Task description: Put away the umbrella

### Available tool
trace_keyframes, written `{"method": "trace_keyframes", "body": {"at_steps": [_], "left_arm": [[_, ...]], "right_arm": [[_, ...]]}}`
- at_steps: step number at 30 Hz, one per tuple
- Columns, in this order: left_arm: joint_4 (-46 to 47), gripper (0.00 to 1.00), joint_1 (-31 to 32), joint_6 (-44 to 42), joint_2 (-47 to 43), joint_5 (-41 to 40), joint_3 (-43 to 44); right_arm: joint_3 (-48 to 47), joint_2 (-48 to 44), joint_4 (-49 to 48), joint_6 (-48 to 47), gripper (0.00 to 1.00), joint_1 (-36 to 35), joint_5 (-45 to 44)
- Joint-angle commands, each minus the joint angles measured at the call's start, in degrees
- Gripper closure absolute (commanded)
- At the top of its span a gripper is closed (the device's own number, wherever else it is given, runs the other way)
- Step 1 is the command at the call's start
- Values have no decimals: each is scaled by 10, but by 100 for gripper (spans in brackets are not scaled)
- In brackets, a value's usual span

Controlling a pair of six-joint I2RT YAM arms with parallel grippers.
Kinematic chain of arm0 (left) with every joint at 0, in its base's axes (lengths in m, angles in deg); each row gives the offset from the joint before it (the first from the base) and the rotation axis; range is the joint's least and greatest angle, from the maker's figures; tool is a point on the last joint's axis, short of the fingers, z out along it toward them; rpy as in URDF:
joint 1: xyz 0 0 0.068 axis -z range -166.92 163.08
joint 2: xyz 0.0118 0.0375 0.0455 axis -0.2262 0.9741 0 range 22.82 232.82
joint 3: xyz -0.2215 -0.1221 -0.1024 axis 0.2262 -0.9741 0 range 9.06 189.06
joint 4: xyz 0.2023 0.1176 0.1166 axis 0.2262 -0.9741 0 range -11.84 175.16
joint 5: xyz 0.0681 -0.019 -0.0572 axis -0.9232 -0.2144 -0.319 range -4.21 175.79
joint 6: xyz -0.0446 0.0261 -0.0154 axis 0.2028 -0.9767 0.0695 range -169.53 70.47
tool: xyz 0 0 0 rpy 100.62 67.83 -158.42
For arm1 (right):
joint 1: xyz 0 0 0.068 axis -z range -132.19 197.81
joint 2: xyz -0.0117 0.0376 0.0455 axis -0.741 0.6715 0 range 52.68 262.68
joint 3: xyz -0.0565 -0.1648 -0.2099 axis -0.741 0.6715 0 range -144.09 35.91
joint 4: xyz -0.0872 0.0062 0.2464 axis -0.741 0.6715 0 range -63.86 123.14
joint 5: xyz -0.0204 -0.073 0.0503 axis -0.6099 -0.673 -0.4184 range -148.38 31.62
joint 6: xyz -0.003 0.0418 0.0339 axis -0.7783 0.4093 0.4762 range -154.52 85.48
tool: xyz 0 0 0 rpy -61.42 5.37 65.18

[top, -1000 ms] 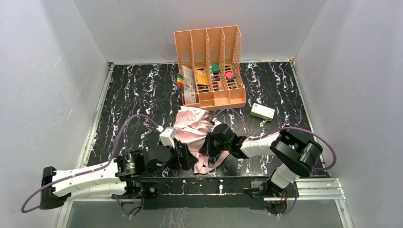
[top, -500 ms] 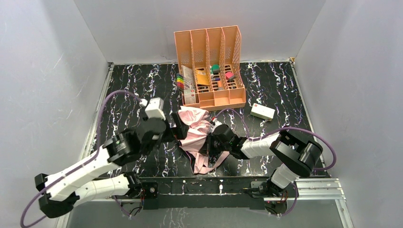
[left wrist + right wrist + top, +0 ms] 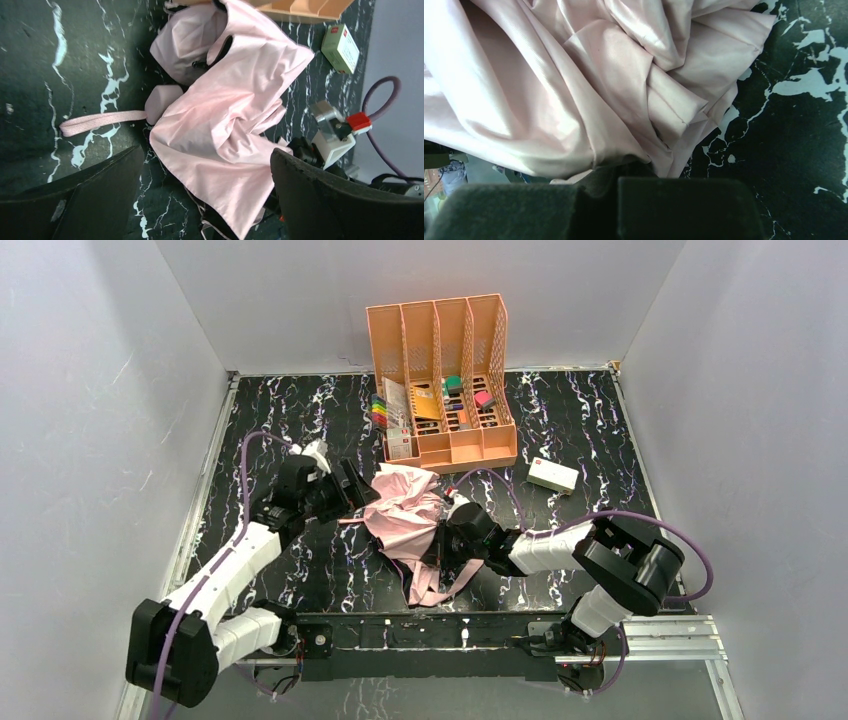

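The umbrella (image 3: 405, 512) lies crumpled in the middle of the black marbled table, pale pink fabric up, with a black underside showing at its near edge. Its pink strap (image 3: 102, 119) trails left from the pink handle (image 3: 162, 97). My left gripper (image 3: 357, 490) is open just left of the umbrella, its wide-set fingers (image 3: 75, 197) framing the fabric (image 3: 225, 120) without touching it. My right gripper (image 3: 440, 540) is low at the umbrella's right near side. In the right wrist view this gripper (image 3: 616, 181) is shut, with a fold of the pink fabric (image 3: 574, 85) pinched between its pads.
An orange desk organiser (image 3: 443, 380) with markers and small items stands at the back centre, close behind the umbrella. A small white box (image 3: 553, 475) lies to the right of it. Grey walls enclose the table on three sides.
My left arm swung from the table's near edge forward and left, and its open gripper now points at the umbrella's left side. The right gripper kept its hold and place.
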Motion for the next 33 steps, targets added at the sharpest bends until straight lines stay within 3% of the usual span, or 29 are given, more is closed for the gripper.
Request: {"method": "trace_keyframes", "body": {"at_steps": [1, 10, 24, 33], "left_arm": [[153, 4, -42, 28, -15, 159, -81], [306, 17, -73, 103, -4, 186, -187], [512, 18, -116, 182, 75, 248, -279], [610, 18, -116, 205, 153, 301, -280]], "right_arm": [[18, 8, 85, -30, 100, 0, -35], [7, 15, 89, -35, 100, 0, -29], [0, 18, 92, -38, 100, -1, -25], [-3, 19, 93, -41, 100, 0, -24]]}}
